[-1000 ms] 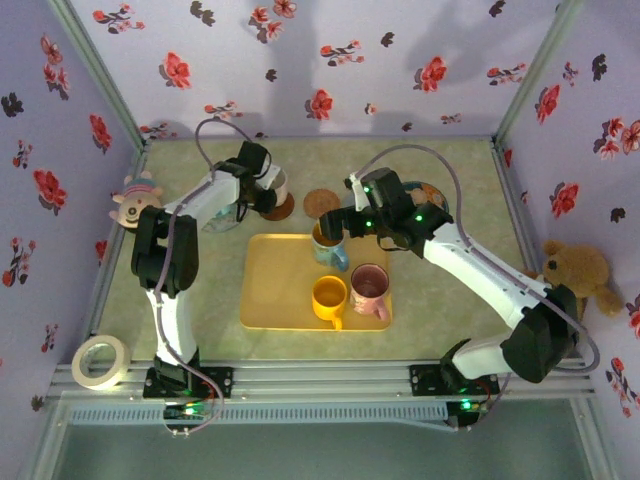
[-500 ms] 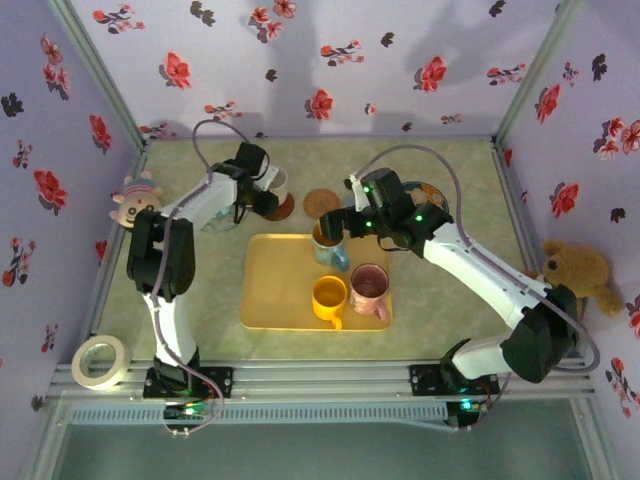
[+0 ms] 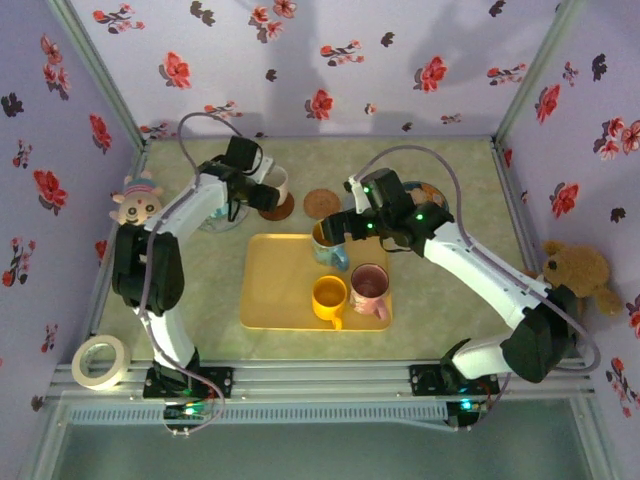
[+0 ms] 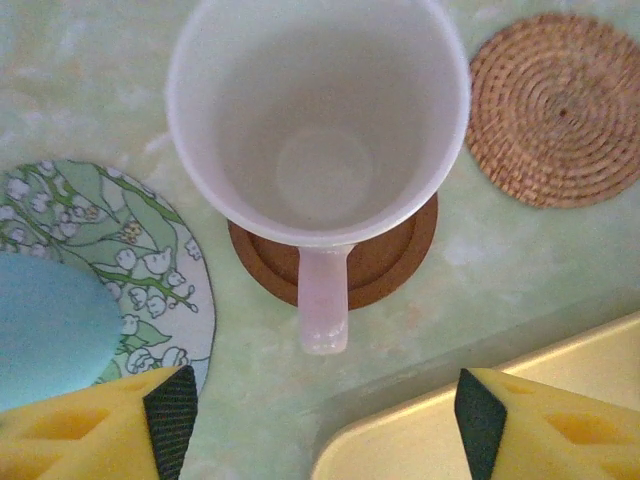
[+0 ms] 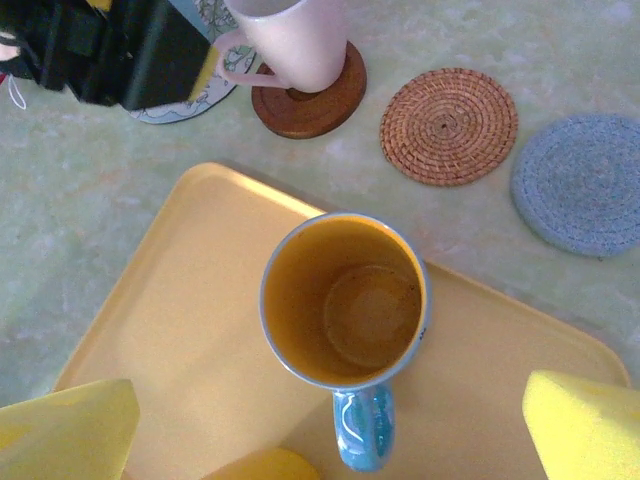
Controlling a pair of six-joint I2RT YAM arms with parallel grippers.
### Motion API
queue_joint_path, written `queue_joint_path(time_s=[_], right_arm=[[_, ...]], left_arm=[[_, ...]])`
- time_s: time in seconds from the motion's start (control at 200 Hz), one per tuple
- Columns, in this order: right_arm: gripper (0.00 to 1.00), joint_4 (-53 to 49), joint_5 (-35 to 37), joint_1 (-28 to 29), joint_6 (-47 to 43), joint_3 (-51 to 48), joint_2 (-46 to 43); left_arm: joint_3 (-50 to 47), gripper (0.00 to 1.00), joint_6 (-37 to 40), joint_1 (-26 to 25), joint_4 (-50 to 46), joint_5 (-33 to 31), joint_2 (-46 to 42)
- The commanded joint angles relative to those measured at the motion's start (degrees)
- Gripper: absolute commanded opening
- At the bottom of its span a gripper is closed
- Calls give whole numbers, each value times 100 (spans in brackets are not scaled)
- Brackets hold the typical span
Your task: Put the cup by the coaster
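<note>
Your left fingers [image 4: 170, 420] are spread, white cup [image 4: 318, 120] free on its coaster [image 4: 390, 270]; right fingers [image 5: 60, 430] gape over the blue mug [image 5: 345, 300]. Clip it and it tips.

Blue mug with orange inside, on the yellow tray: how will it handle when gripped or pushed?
The blue mug with orange inside looks glazed and rigid: probably slick to grip and breakable if dropped. It stands upright on the flat yellow tray, so it should slide rather than roll; a high push might tip it. It looks empty, so likely light.
</note>
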Motion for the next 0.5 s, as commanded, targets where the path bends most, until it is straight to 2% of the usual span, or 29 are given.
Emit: queue_joint_path(time_s=[0.0, 0.25, 0.405, 0.495], right_arm=[[100, -462, 99, 43, -372, 332, -21], [100, -968, 116, 42, -646, 538, -115], [100, -1195, 142, 41, -739, 524, -270], [100, -1303, 175, 43, -741, 461, -405]], left_arm=[[14, 76, -82, -9, -56, -19, -536], [-246, 99, -122, -254, 36, 166, -1659], [-419, 100, -120, -397, -80, 175, -2291], [-590, 100, -53, -423, -198, 398, -2592]])
